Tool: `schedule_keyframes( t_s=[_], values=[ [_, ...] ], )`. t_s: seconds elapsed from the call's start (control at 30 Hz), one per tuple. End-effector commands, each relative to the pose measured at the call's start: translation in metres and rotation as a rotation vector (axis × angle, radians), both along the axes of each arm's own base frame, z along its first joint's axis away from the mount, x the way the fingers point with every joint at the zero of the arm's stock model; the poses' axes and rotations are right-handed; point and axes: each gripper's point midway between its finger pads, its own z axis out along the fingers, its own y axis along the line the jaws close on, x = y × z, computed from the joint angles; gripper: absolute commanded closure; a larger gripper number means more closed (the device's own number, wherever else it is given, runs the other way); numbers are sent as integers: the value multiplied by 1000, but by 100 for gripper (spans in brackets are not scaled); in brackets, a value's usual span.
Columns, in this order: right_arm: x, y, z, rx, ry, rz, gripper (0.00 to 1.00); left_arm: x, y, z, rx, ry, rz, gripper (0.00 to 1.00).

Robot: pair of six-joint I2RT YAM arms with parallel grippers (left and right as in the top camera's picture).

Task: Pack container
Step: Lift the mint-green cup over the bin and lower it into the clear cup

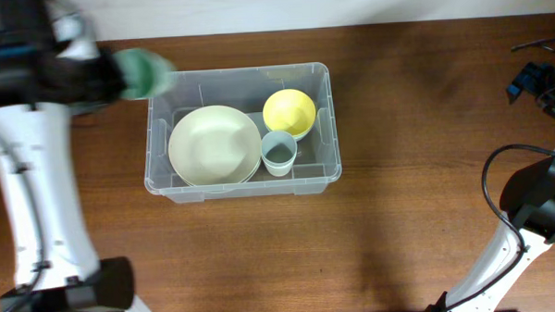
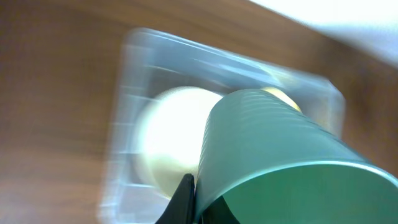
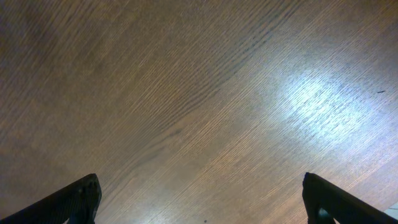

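The clear plastic container (image 1: 241, 180) sits at the table's middle left and holds a cream plate (image 1: 214, 144), a yellow bowl (image 1: 289, 112) and a pale blue cup (image 1: 278, 153). My left gripper (image 1: 127, 76) is shut on a green cup (image 1: 145, 73) and holds it in the air by the container's far left corner. In the left wrist view the green cup (image 2: 280, 155) fills the lower right, with the blurred container (image 2: 134, 124) and plate (image 2: 171, 134) below it. My right gripper (image 3: 199, 202) is open over bare wood; it is at the right edge of the overhead view.
The wooden table (image 1: 415, 123) stretches to the right of the container. Black cables and a blue part (image 1: 534, 73) lie at the far right edge. The right arm's base (image 1: 538, 202) stands at the lower right.
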Motion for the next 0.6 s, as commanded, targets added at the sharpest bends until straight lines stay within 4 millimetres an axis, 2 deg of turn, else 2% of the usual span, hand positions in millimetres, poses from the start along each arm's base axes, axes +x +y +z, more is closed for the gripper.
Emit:
schedule_keyframes(
  t_s=[0.0, 0.07, 0.27, 0.37, 0.57],
  values=[
    [-2, 0, 8, -17, -13, -8, 1, -11, -94, -8, 27, 1, -296, 99],
    [-2, 0, 8, -17, -13, -8, 1, -14, -125, -24, 96, 38, -335, 99],
    [-2, 0, 8, -17, -13, -8, 1, -17, -179, -69, 211, 127, -384, 99],
    [-2, 0, 8, -17, -13, -8, 1, -16, -191, -91, 222, 180, -397, 99],
    [-2, 0, 8, -17, -13, -8, 1, -12, -194, -127, 245, 274, -395, 99]
  ],
)
